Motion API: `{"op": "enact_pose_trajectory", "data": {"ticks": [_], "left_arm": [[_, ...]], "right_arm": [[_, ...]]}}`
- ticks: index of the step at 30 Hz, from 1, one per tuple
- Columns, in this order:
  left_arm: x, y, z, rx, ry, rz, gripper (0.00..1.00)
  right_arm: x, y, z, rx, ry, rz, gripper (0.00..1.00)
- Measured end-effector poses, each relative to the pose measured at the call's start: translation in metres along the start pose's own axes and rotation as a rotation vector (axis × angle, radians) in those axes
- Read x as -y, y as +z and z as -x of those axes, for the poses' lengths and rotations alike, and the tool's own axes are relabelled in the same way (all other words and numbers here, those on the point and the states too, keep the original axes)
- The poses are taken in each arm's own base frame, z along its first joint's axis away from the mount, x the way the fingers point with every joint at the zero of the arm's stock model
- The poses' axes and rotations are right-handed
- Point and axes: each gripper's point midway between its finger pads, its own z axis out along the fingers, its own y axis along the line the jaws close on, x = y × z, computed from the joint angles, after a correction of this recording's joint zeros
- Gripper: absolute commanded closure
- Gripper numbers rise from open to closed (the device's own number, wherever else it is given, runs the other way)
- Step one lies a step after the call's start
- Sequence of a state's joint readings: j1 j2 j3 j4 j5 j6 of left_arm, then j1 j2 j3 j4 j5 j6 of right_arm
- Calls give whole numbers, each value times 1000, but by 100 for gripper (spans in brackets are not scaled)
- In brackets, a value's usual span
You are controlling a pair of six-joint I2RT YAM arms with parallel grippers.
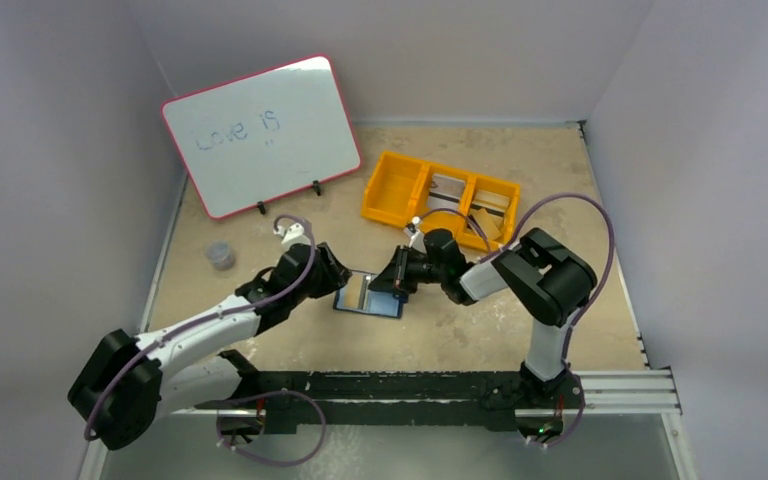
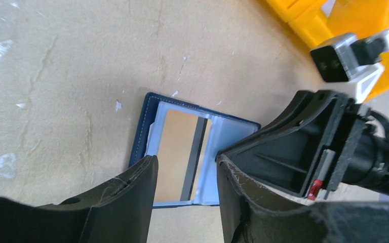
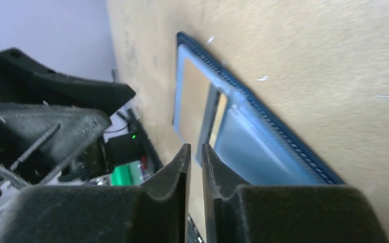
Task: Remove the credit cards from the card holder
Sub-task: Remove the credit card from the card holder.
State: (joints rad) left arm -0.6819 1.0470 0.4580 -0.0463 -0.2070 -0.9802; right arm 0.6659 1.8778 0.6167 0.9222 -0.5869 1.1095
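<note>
- The card holder (image 1: 368,296) lies open and flat on the worktop (image 1: 440,340), between the two grippers, near the middle.
- Its navy outside faces down and the pale see-through pockets face up.
- One credit card (image 2: 177,152) is inside the holder's left pocket, as the left wrist view shows it. It looks tan under the plastic and has a dark stripe along the edge next to the fold.
- I cannot tell whether the pale right pocket holds another card.
- The left gripper (image 2: 186,162) hovers over the near edge of the holder. Its jaws are spread apart, with nothing between them. The card shows in the gap.
- The right gripper (image 3: 194,151) comes in from the opposite side, low over the right half of the holder. Its fingers (image 3: 180,162) are drawn almost together, leaving only a thin slit.
- The tips sit over the middle of the holder, but I cannot tell whether they pinch anything.
- The two grippers are just beside each other above the holder.
- An orange tray (image 1: 392,190) with three compartments sits farther back, behind the right gripper.
- A whiteboard (image 1: 260,135) with a red rim stands at the back left with writing on it.
- A small grey cup (image 1: 221,256) stands near the left edge of the worktop, well apart from the holder.
</note>
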Motion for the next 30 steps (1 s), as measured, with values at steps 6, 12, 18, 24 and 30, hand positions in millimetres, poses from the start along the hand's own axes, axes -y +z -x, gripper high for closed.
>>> {"op": "enact_pose_trajectory", "data": {"ticks": [6,12,18,24,30], "left_arm": [[-13,20,-26,-96,21,43,61],[-27,30,-40,-141,46,98,63],[-27,36,-40,-145,67,103,76],[-32,38,-38,-133,73,128,82],[-32,42,-38,-127,76,135,89]], "right_arm": [[16,-8,20,88,-45,-195,65],[11,-9,25,99,-100,-211,67],[10,4,12,48,-133,-223,68],[15,6,13,52,-124,-294,70],[23,3,15,80,-74,-351,72]]}}
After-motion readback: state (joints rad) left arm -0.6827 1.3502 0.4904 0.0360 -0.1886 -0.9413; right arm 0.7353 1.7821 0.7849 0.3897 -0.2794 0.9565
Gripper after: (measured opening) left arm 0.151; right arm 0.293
